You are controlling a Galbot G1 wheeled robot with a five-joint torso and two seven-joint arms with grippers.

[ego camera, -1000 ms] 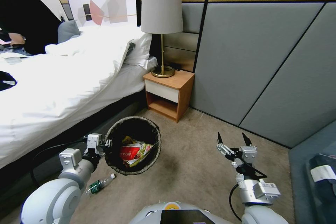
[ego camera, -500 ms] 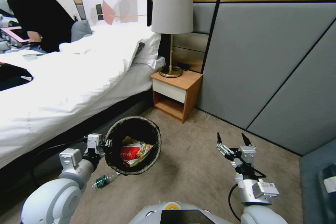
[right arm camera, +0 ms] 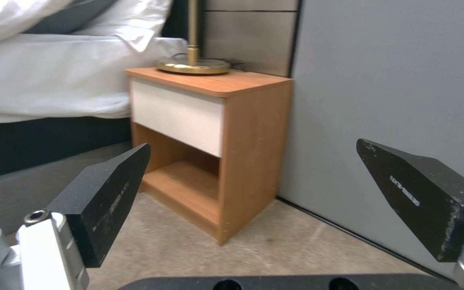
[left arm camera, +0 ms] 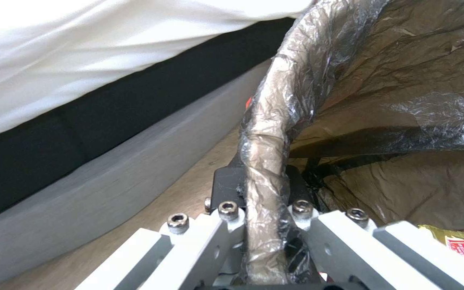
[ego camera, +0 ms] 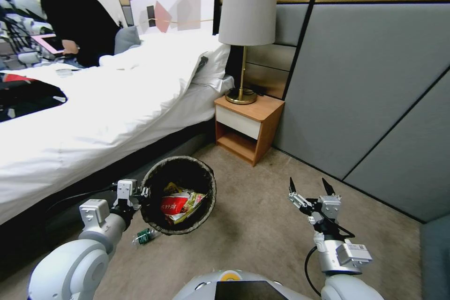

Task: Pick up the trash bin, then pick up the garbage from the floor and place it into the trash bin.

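**A:** Where is the left gripper (ego camera: 142,192), and what does it have hold of?

**B:** It is clamped on the rim of the small round trash bin (ego camera: 206,206) with the dark crinkled bag liner folded over its edge. In the left wrist view the left gripper (left arm camera: 264,193) has its fingers closed tight on either side of the plastic-wrapped rim of the trash bin (left arm camera: 267,133), one inside and one outside. The bin hangs tilted from that grip, its mouth turned up toward the head camera, clear of the beige-grey carpeted floor (ego camera: 262,225).

**A:** Anything inside it?

**B:** Yes, just past the left fingertips lie red-and-white packets (ego camera: 172,206) with a yellow-green wrapper (ego camera: 193,201) beside them.

**A:** And garbage outside the bin?

**B:** A small green bottle (ego camera: 144,236) lies on the floor directly below the left gripper, near the lower edge of the bin.

**A:** The right gripper?

**B:** The right gripper (ego camera: 308,186) is held in the air well apart from the bin, its two black pointed fingers (right arm camera: 108,197) spread wide with nothing between them. Ahead of it stands a wooden nightstand with a white drawer (right arm camera: 210,133), carrying the brass base of a lamp (right arm camera: 193,65), with a grey padded wall panel (right arm camera: 393,80) beside it.
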